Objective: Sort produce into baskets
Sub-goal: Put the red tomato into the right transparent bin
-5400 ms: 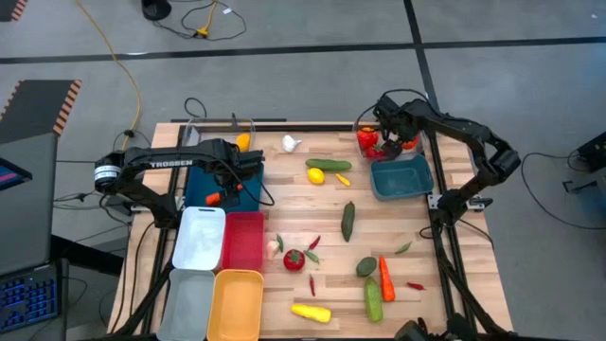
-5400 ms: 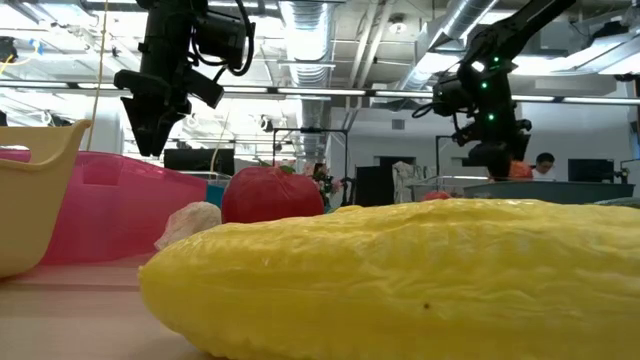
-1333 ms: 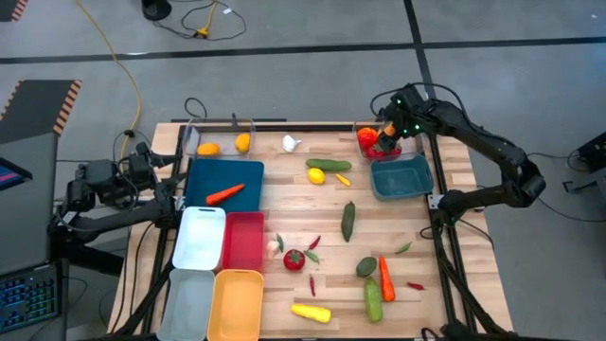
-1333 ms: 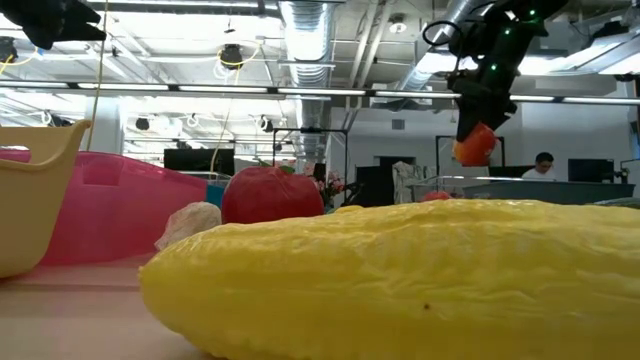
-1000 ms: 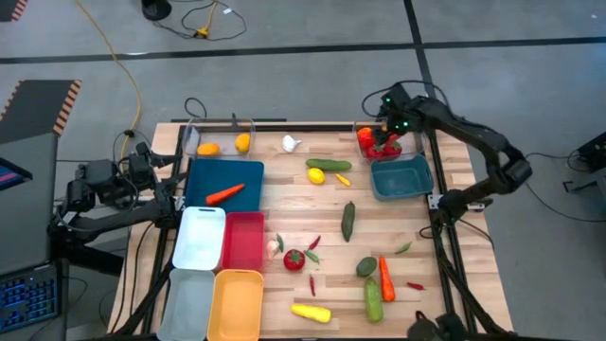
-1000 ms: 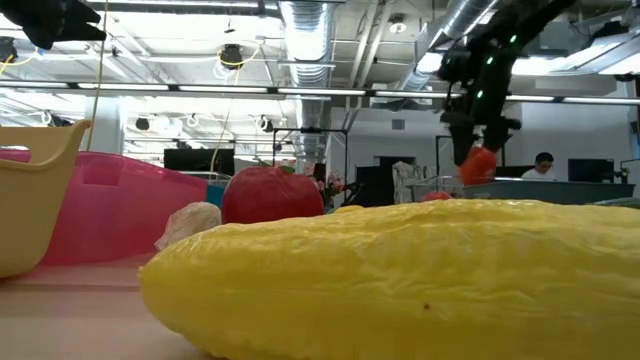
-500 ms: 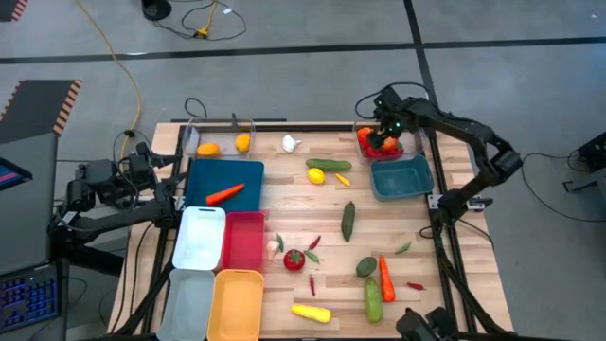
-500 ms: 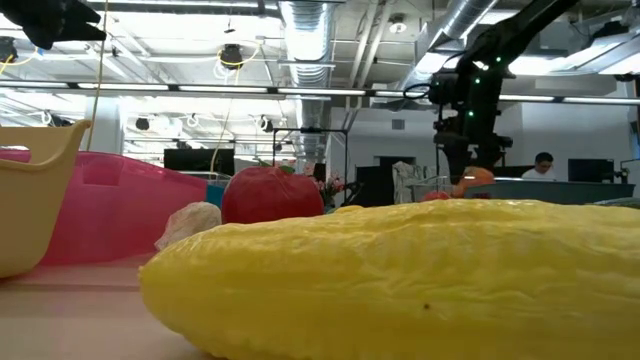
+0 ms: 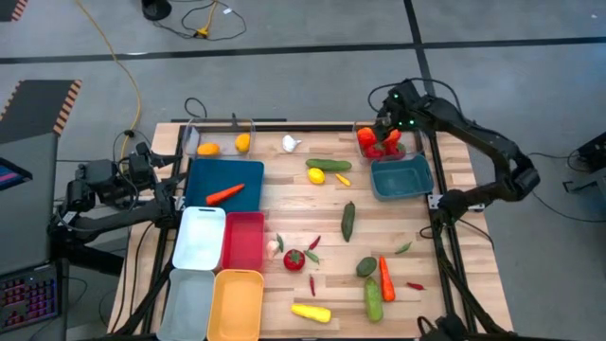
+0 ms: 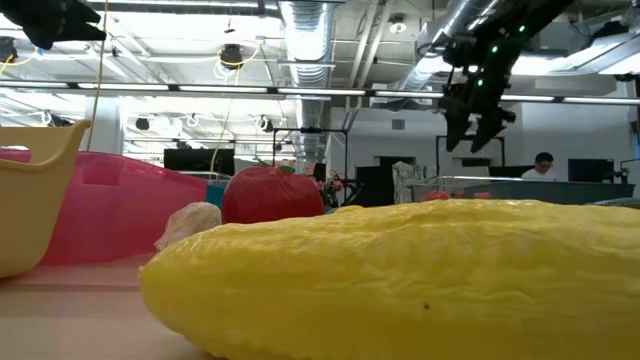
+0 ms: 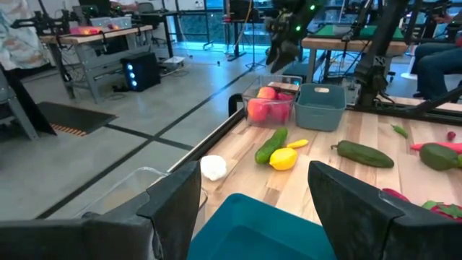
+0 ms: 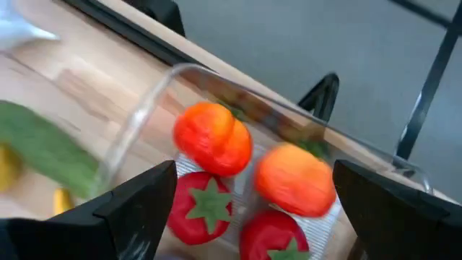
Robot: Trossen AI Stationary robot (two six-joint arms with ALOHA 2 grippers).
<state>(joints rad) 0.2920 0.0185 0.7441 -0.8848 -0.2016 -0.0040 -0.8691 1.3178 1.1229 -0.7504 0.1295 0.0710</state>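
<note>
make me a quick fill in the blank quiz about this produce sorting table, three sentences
1. The dark blue bin holds a single orange ____.
2. The right gripper hovers, jaws open, over the clear bin of tomatoes and ____ peppers.
3. The yellow squash lies on the table, ____ any bin.

Missing words: carrot; orange; outside

1. A clear basket [image 9: 378, 144] at the upper right of the high view holds red tomatoes [image 12: 204, 208] and orange peppers [image 12: 213, 137].
2. The teal basket [image 9: 401, 177] lies just below it.
3. A carrot [image 9: 224, 193] lies in the dark blue basket [image 9: 223, 181], left of centre.
4. Cucumbers [image 9: 347, 220], chillies [image 9: 314, 242] and a yellow squash [image 9: 311, 312] lie loose across the lower middle.
</note>
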